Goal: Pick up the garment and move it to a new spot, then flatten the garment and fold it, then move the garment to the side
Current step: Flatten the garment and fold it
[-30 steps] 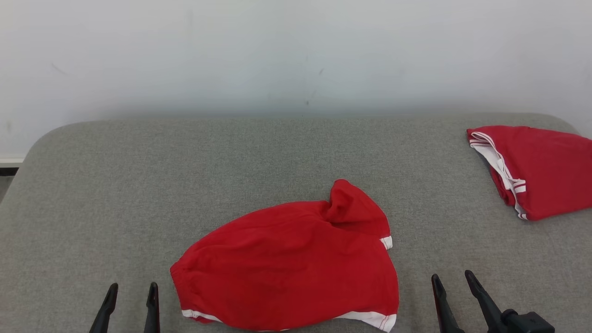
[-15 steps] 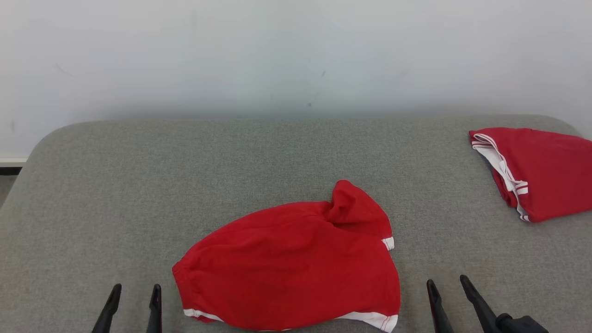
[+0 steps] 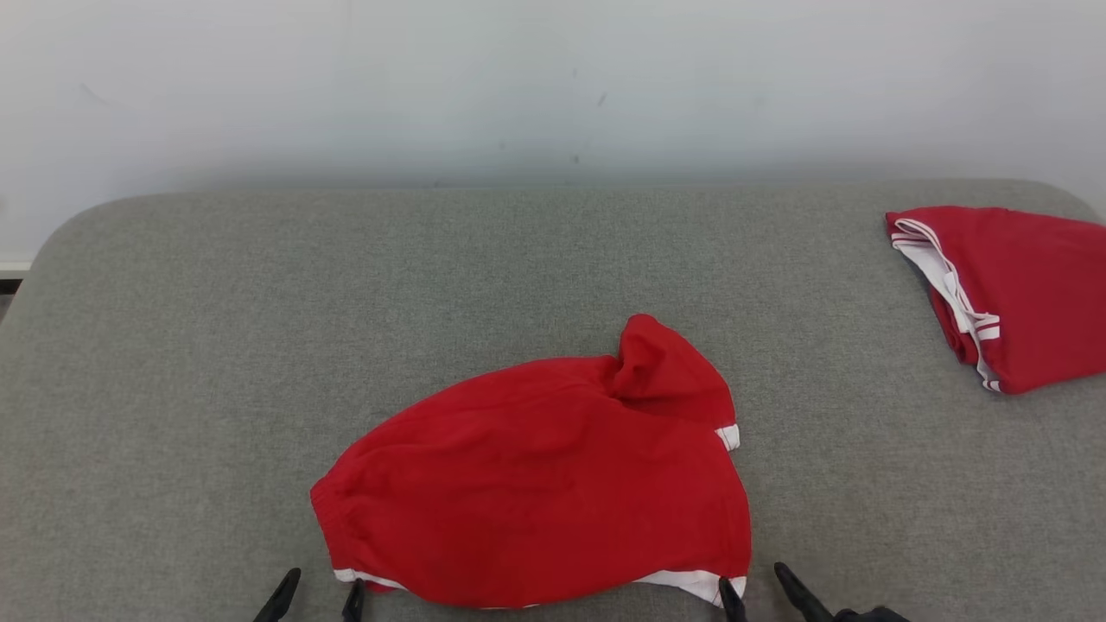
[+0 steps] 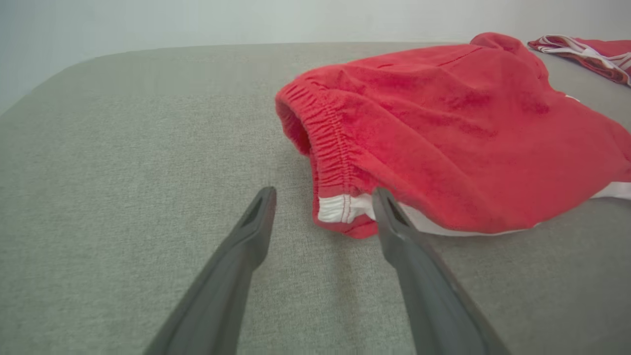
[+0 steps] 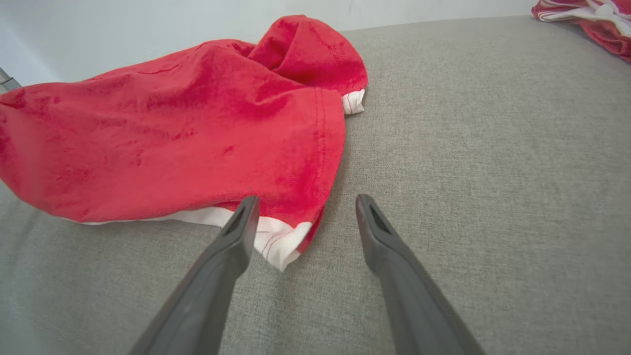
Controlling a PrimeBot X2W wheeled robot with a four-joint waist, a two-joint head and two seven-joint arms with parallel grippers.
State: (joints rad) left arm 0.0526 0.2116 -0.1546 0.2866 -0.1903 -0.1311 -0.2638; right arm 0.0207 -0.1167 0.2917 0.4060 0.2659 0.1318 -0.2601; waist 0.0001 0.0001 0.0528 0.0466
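Observation:
The garment [image 3: 540, 484] is a pair of red shorts with white trim, lying rumpled in the near middle of the grey padded table [image 3: 216, 345]. My left gripper [image 3: 318, 592] stands open at its near left corner; in the left wrist view the left gripper [image 4: 323, 197] frames the elastic waistband end of the garment [image 4: 443, 128]. My right gripper [image 3: 753, 583] is open at the near right corner; in the right wrist view the right gripper [image 5: 304, 204] straddles the white hem tip of the garment [image 5: 197, 133].
A second red garment [image 3: 1020, 294] with white trim lies folded at the table's far right edge. A pale wall [image 3: 518, 86] rises behind the table. Bare grey surface stretches to the left and behind the shorts.
Both grippers have moved inward to the garment's near corners, the left rightward and the right leftward. The head camera has tilted, shifting the whole scene slightly.

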